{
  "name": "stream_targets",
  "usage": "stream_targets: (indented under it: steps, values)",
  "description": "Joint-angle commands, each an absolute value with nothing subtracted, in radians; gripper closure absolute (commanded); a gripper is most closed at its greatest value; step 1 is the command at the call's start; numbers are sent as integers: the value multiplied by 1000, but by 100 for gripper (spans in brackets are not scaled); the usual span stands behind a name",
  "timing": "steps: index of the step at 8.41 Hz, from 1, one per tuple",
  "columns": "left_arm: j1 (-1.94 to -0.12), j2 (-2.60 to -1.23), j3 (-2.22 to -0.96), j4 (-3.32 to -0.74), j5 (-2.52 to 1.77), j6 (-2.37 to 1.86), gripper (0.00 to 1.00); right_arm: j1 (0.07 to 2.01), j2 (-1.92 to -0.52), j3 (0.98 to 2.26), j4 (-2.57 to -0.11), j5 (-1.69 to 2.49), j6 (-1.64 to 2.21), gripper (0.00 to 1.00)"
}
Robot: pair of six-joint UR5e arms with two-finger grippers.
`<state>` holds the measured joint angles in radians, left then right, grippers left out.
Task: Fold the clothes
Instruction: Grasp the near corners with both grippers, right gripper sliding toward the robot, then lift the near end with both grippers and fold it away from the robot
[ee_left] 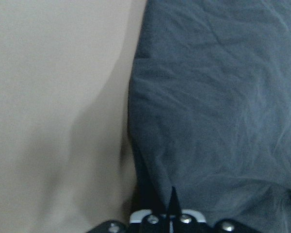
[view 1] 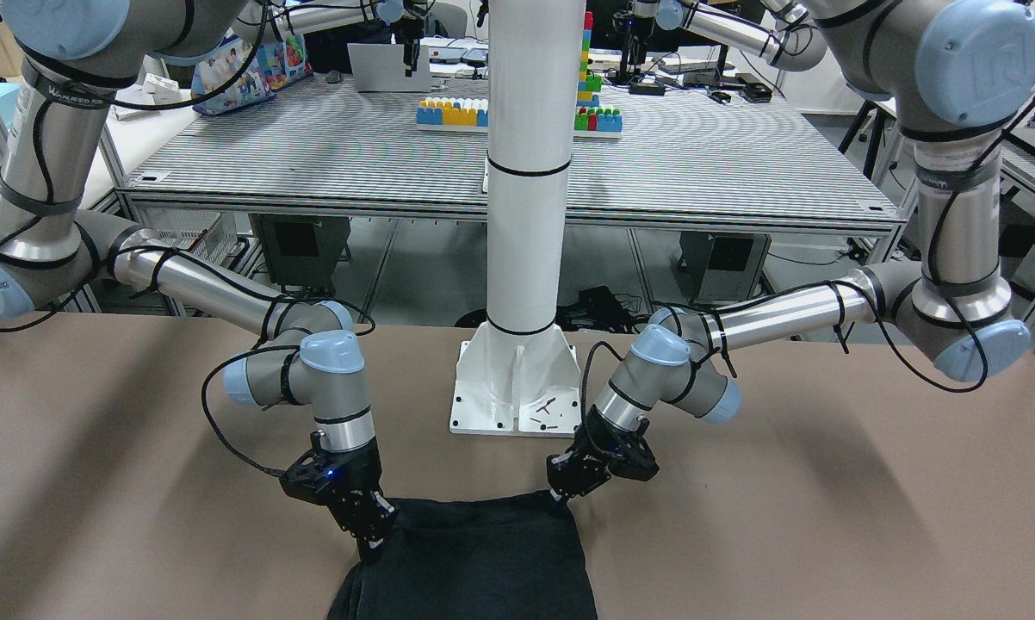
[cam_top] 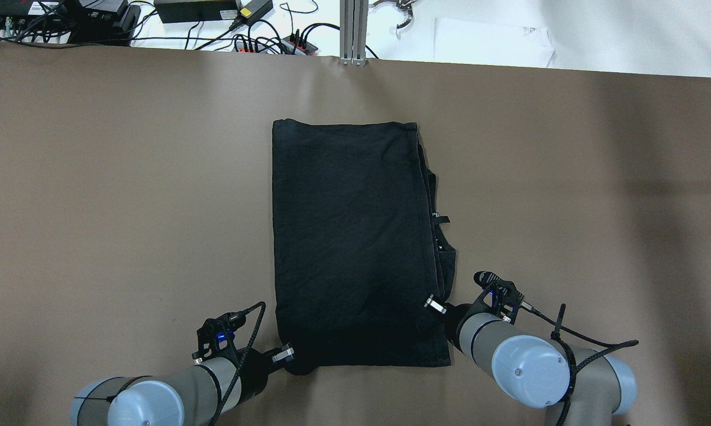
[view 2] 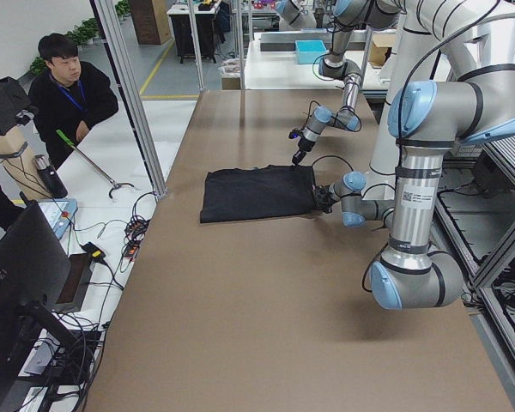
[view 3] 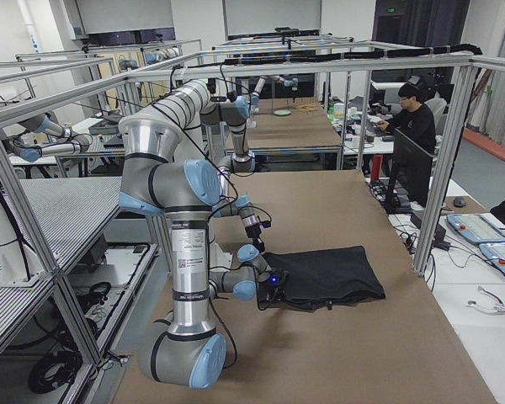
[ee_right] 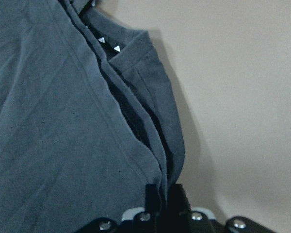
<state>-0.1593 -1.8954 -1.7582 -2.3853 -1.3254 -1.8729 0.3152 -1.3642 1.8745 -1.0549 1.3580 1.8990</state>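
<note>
The black garment [cam_top: 349, 236] lies flat on the brown tabletop [cam_top: 125, 207] as a folded rectangle. It sits midway across, with its near short edge close to the robot. Its right long edge shows several stacked layers that are slightly offset.

The left claw [cam_top: 287, 355] is at the near left corner. Its fingers are pressed together on a small bunch of fabric that bulges at that corner. The right claw [cam_top: 433, 305] is on the right long edge, a little up from the near right corner, and pinches the layered hem.

The left wrist view shows the left claw's [ee_left: 172, 206] tips meeting in a thin point over wrinkled cloth, with bare tabletop to one side. The right wrist view shows the fabric edge running in between the right claw's [ee_right: 157, 199] fingers. It also shows two tiny white marks [ee_right: 109, 43] on an inner layer, which the overhead view barely resolves.

The front-facing view cuts off most of the garment but shows both claws tilted down onto its robot-side edge. The side views show it lying low and flat.
</note>
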Motion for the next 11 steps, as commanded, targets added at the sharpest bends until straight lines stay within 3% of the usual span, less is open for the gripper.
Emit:
stream_targets:
  steps: [1,3,6,7,9,11]
  values:
    - [-163,-1896,-1767,-2385,-1327,-1871,100,316,-1370,1905,-1058,1356,1905,100]
    - [-175,-1875,-1842,-2385,-1336,-1865,100,314,-1368,2009,-1165,1359,1905,100]
    - [-150,-1694,-2168,-2335,-1354,-1865,100,175,-1376,2237,-1305,1356,1996,100]
    - [-169,-1697,-2237,-2257,-1420,-1865,100,173,-1362,2320,-1397,1358,1993,100]
    - [-352,-1831,-2214,-2078,-1550,-1795,100,239,-1336,2292,-1450,1365,1979,100]
    - [-501,-1970,-2136,-1914,-1632,-1741,100,368,-1240,2170,-1454,1402,1953,100]
